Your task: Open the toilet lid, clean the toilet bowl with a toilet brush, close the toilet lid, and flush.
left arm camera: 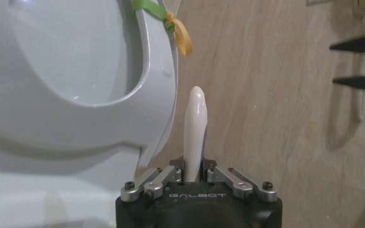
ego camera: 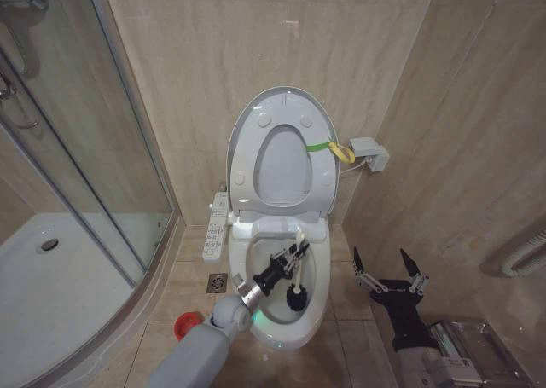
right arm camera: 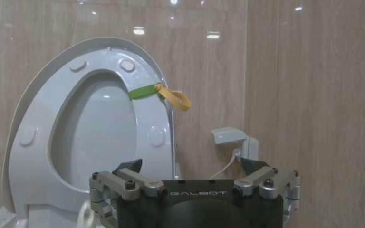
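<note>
The toilet lid [ego camera: 281,162] stands upright against the back wall with the white ring seat [ego camera: 246,149] raised in front of it. A yellow-green strap [ego camera: 329,147] hangs from its right edge. Over the open toilet bowl [ego camera: 323,273], my left gripper [ego camera: 293,256] is shut on the white handle [left arm camera: 195,118] of the toilet brush. The dark bristle head [ego camera: 296,299] is down inside the bowl. My right gripper [ego camera: 391,265] hangs open and empty to the right of the toilet, above the floor. The lid [right arm camera: 93,133] and strap [right arm camera: 163,93] face my right gripper [right arm camera: 194,167].
A white button panel [ego camera: 217,226] sits on the toilet's left side. The red holder cup [ego camera: 186,326] and a floor drain [ego camera: 217,282] are on the tiles to the left. A glass shower enclosure [ego camera: 102,166] bounds the left. A small wall box [ego camera: 368,153] is mounted right of the lid.
</note>
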